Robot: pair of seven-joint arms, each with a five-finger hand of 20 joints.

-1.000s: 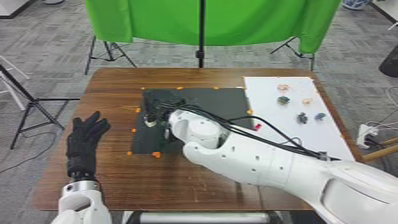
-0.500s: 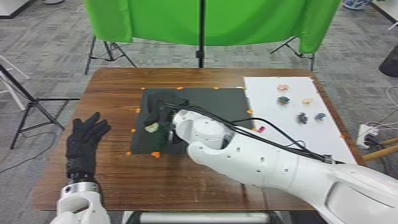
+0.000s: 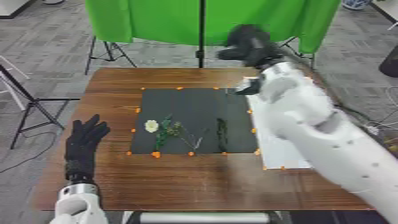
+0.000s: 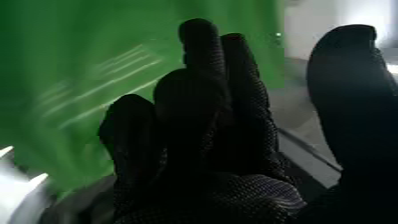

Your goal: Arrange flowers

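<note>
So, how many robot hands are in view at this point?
2. The left robot hand is over the left side of the table; the right robot hand is raised in front of the green cloth. Neither is hidden.

The head view looks forward and down over the brown wooden table [image 3: 178,185] from farther back; the right wrist view looks close along the black-gloved right hand [image 3: 252,46] toward the hanging green cloth [image 3: 147,20]. Both share that hand and cloth.
</note>
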